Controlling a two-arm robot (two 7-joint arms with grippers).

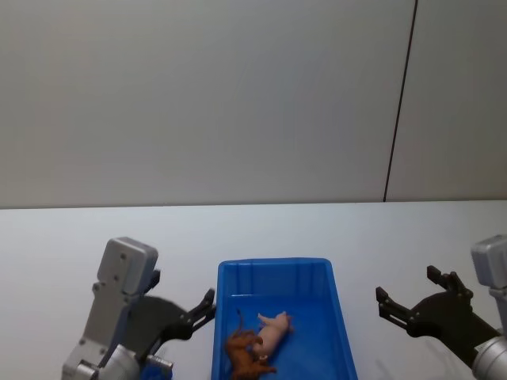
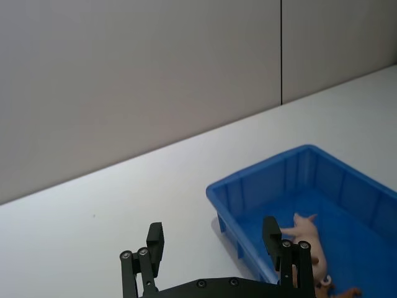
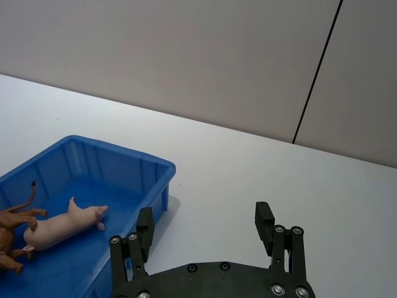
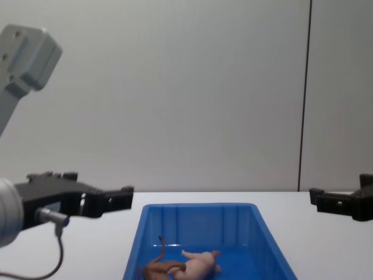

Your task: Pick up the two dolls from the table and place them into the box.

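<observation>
Inside the box (image 1: 339, 313) lie both dolls (image 1: 260, 346), touching.

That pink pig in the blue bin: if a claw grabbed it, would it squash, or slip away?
The pink pig looks like smooth moulded plastic, so probably stiff and a bit slippery. It seems small and likely light. Lying on its side against the brown lion, it should slide rather than roll.
</observation>
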